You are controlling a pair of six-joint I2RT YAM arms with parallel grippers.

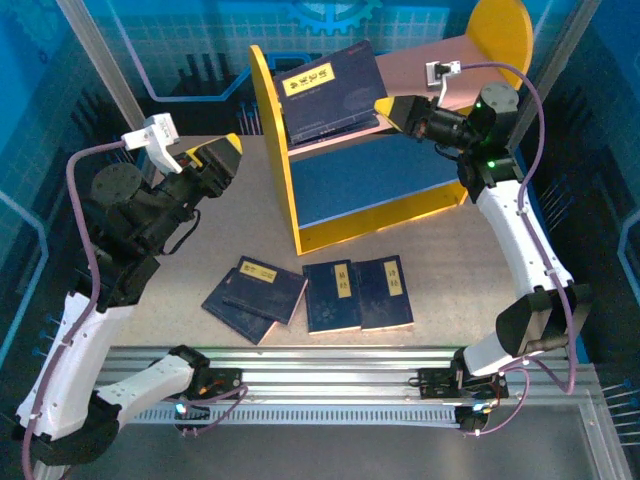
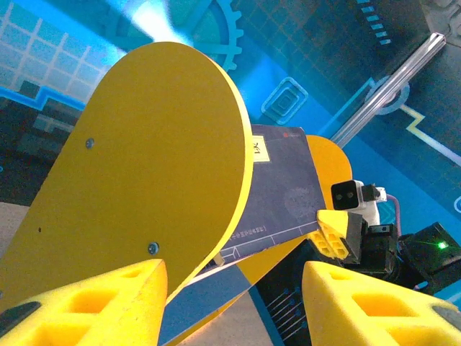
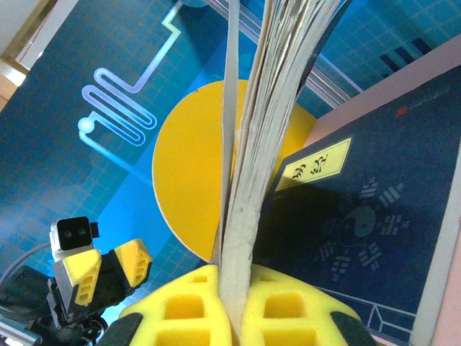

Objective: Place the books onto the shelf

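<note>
While the right gripper [image 1: 392, 108] is closed tight on the lower right corner of one book [image 1: 328, 92], this book stands tilted on the pink upper board of the shelf [image 1: 380, 222], and its top leans toward the left yellow side panel. From the right wrist camera, the yellow fingers [image 3: 284, 310] pinch the pale page edge, and the pages fan out a little above them. A navy cover with a yellow label is just beside them on the right; I cannot tell if it belongs to the same book. The left gripper [image 1: 222, 158] hovers above the table [image 1: 180, 270], near the outer side of the left panel. Its fingers [image 2: 94, 303] are about half open and hold nothing. Four other books [image 1: 332, 295] lie flat on the table in front of the shelf. Two of them overlap on the left, and two lie side by side, touching, on the right. The blue lower board has nothing on it.
</note>
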